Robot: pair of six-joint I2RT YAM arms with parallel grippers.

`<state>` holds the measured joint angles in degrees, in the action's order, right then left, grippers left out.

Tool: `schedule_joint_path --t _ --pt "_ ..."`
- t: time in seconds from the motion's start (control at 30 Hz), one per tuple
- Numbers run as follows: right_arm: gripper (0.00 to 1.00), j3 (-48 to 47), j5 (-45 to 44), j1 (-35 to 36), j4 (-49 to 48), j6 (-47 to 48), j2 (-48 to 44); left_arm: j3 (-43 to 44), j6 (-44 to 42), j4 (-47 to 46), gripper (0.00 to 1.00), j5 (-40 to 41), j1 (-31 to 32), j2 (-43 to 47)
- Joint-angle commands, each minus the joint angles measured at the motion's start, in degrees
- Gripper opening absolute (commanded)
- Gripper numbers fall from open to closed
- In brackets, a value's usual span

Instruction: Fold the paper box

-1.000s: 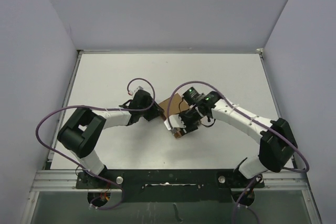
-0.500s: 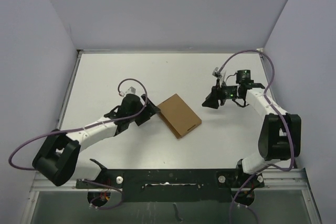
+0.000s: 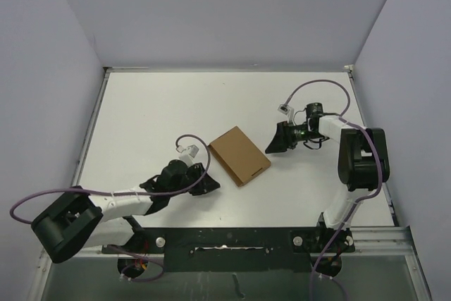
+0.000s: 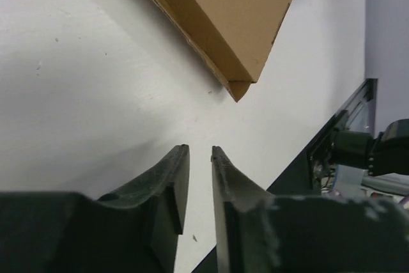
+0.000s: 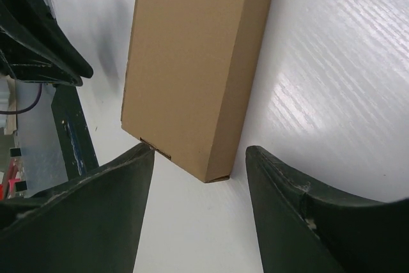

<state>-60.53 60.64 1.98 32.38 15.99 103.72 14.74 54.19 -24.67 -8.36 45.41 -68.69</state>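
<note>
– Box [image 3: 239, 155] position?
– Lies flat on the white table [image 3: 141, 118], about mid-table, turned on a diagonal. Plain brown, looks closed up.
– Left gripper [image 3: 206, 183]?
– Low over the table, near the box's near-left edge, not touching it. Its wrist view shows the fingers [image 4: 179, 177] only a thin slit apart with nothing between them, and the box corner [image 4: 239, 87] ahead of the tips.
– Right gripper [image 3: 271, 147]?
– Just off the box's right edge, apart from it. Jaws spread wide, empty. Its wrist view shows the box [image 5: 192, 62] running lengthwise beyond the two fingertips [image 5: 128, 183], with bare table under them.
– So does either one hold it?
– Neither. Box rests free on the table between the two grippers.
</note>
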Motion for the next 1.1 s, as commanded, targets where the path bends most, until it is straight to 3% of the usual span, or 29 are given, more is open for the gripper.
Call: schedule_joint_path --t 0.0,0.1,0.3,0.47,0.7,0.93,1.07 --pt "0.59 -3.11 0.35 1.68 1.65 0.26 0.57 3.82 -1.9 -2.42 0.11 3.48 2.53 -4.75" --pt "0.58 -3.36 -1.16 2.07 1.89 0.19 0.95 5.52 -0.81 -0.98 0.05 5.93 3.69 -8.51" --pt "0.55 -4.19 -2.7 2.99 3.31 0.42 2.48 10.34 3.05 -0.24 0.04 8.37 6.12 -16.45" --pt "0.52 -4.42 -3.5 3.97 3.78 0.45 2.82 15.36 8.29 5.78 0.05 13.21 9.08 -20.82" --pt "0.41 -4.68 -4.16 5.75 4.51 0.22 3.0 21.76 11.97 10.06 0.06 16.7 11.49 -24.38" --pt "0.34 -4.07 -5.63 8.3 4.46 -1.09 2.36 35.01 15.96 27.55 0.09 21.76 11.89 -25.98" --pt "0.33 -4.32 -5.93 9.11 4.68 -1.22 2.37 38.15 17.9 30.68 0.1 22.46 12.17 -26.44"
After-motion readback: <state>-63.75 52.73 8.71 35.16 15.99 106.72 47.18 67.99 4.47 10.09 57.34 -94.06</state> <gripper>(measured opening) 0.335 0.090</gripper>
